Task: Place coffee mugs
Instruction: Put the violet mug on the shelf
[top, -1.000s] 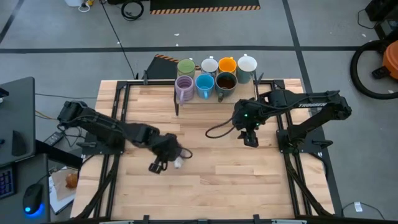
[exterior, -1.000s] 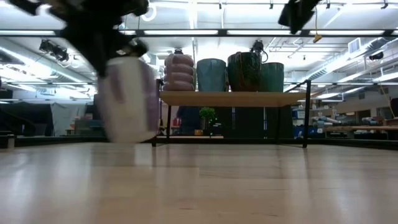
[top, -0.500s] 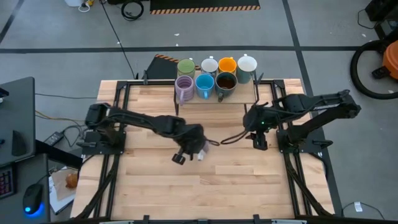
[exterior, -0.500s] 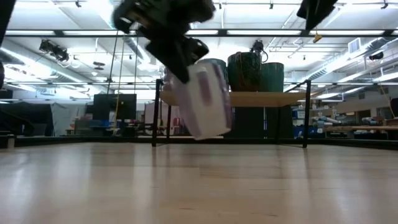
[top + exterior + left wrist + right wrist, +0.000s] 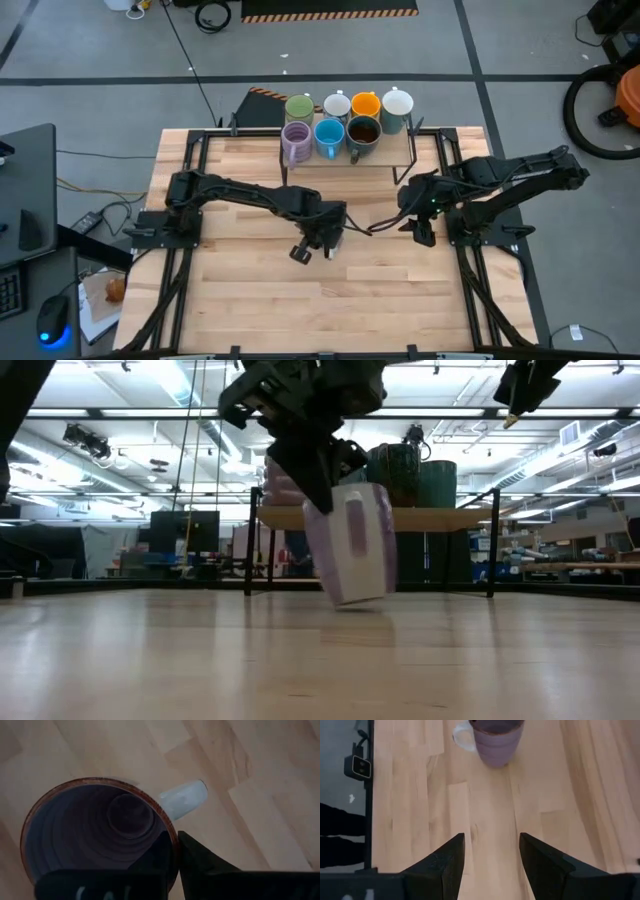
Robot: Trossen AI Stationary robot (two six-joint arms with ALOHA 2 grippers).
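Observation:
My left gripper (image 5: 322, 243) is over the middle of the table, shut on a light purple coffee mug (image 5: 355, 545) with a pale handle (image 5: 182, 800). The mug also shows at the top of the right wrist view (image 5: 497, 740). My right gripper (image 5: 492, 855) hangs open with nothing between its fingers, above the table's right part (image 5: 422, 232), apart from the mug. Several other coffee mugs (image 5: 345, 120) stand on a low wooden shelf (image 5: 375, 518) at the far edge: purple, blue, brown, green, orange and white. My left gripper holds the mug by its rim (image 5: 172, 837), a little way round from the handle. One finger (image 5: 150, 862) is inside the mug and one (image 5: 205, 862) outside. The fingers come from above, slanting down. The mug hangs tilted below them, just above the tabletop.
Black metal frames run along the table's left (image 5: 185, 240) and right (image 5: 470, 240) sides, where the arms are mounted. The shelf's dark legs (image 5: 250, 545) stand on the far part of the table. Bare wood lies in the near half (image 5: 340, 310).
My left gripper has carried the purple mug from the table's left part toward the right, to the middle, staying shut on it. The mug has stayed lifted and now hangs more tilted. My right gripper, still open, has drawn back toward the table's right edge.

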